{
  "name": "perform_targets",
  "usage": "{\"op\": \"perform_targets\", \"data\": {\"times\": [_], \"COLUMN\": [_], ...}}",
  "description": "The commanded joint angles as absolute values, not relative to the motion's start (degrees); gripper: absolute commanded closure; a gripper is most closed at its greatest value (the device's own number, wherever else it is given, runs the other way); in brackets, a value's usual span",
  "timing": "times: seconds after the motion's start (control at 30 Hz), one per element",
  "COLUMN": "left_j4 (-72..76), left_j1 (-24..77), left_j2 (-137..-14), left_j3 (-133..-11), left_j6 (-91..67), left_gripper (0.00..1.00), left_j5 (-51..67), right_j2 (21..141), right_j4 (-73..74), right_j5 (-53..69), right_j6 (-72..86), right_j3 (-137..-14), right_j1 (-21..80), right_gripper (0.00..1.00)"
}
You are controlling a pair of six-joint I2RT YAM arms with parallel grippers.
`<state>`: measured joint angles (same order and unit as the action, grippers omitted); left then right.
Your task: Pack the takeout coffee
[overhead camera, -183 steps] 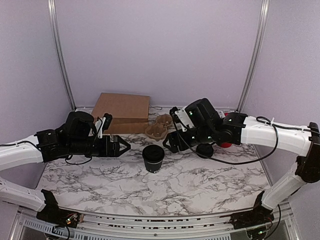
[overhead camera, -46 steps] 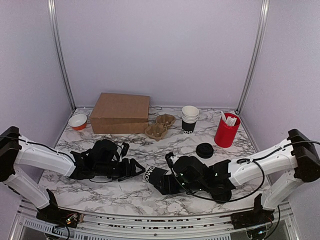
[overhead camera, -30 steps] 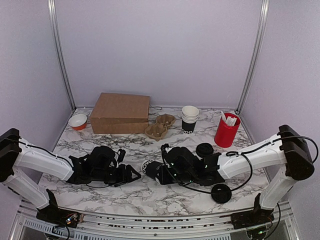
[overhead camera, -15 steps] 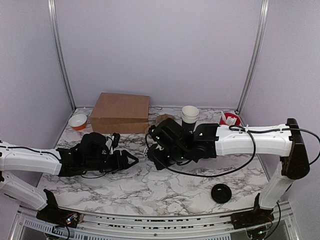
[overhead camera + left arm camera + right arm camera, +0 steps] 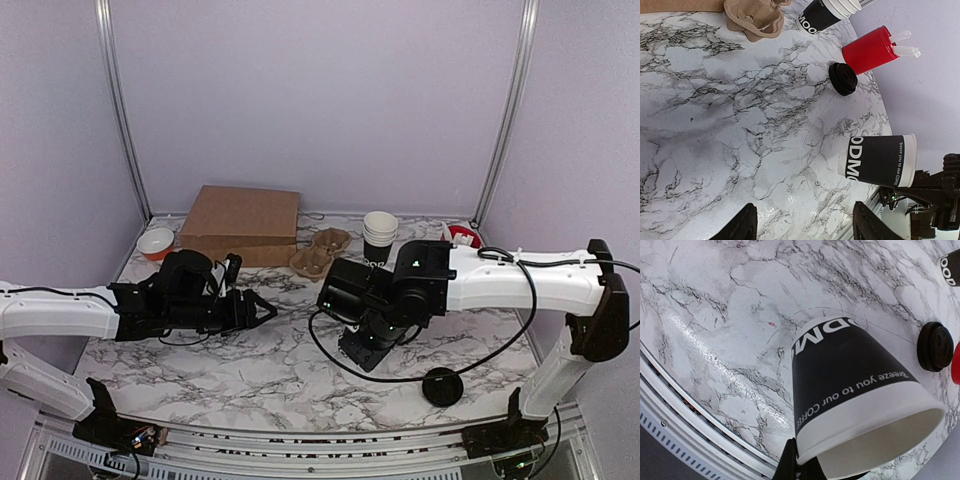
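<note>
The takeout coffee cup point(image 5: 855, 385) is black with white print and a white inside. My right gripper point(image 5: 800, 467) is shut on its rim, one finger inside the wall and one outside. Seen from the top, the cup point(image 5: 358, 352) hangs tilted below the right gripper point(image 5: 372, 335) over the front middle of the table; I cannot tell whether its base touches the marble. Its round black lid point(image 5: 441, 385) lies flat at the front right, apart from the cup point(image 5: 880, 161). My left gripper point(image 5: 255, 310) hovers open to the left of the cup, holding nothing.
A cardboard box point(image 5: 240, 225) stands at the back, with a small orange bowl point(image 5: 155, 243) to its left. Right of the box are a pulp cup carrier point(image 5: 320, 252), a stack of white-rimmed cups point(image 5: 380, 238) and a red tub point(image 5: 460, 236) partly behind my right arm.
My right arm has swung from the back middle toward the front, carrying the cup down and turning it. The left gripper shifted only slightly. The lid stayed put.
</note>
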<state>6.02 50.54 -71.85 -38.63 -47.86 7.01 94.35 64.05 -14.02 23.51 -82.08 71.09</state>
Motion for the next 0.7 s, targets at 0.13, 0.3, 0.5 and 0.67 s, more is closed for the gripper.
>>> {"op": "perform_targets", "data": {"times": [0.13, 0.3, 0.5, 0.67], "left_j4": [5.2, 5.9, 5.7, 5.4], "left_j1": [50.2, 50.1, 50.1, 49.9], "left_j2": [-71.8, -71.2, -71.0, -70.6], "left_j3": [-39.3, -38.5, -38.5, -38.6], "left_j6": [-46.5, -46.8, -46.8, -46.6], "left_gripper": [0.35, 0.34, 0.35, 0.34], "left_j5": [8.3, 8.1, 7.9, 7.7], "right_j2": [100.4, 103.0, 104.6, 102.8], "right_j4": [68.7, 69.0, 68.5, 67.6], "right_j5": [-11.6, -12.0, -13.1, -14.1], "right_j6": [19.1, 17.3, 16.6, 18.2], "right_j3": [-86.4, -89.0, -91.8, -93.8], "right_j1": [72.7, 72.7, 72.7, 72.7], "right_gripper": [0.96, 0.89, 0.81, 0.72]}}
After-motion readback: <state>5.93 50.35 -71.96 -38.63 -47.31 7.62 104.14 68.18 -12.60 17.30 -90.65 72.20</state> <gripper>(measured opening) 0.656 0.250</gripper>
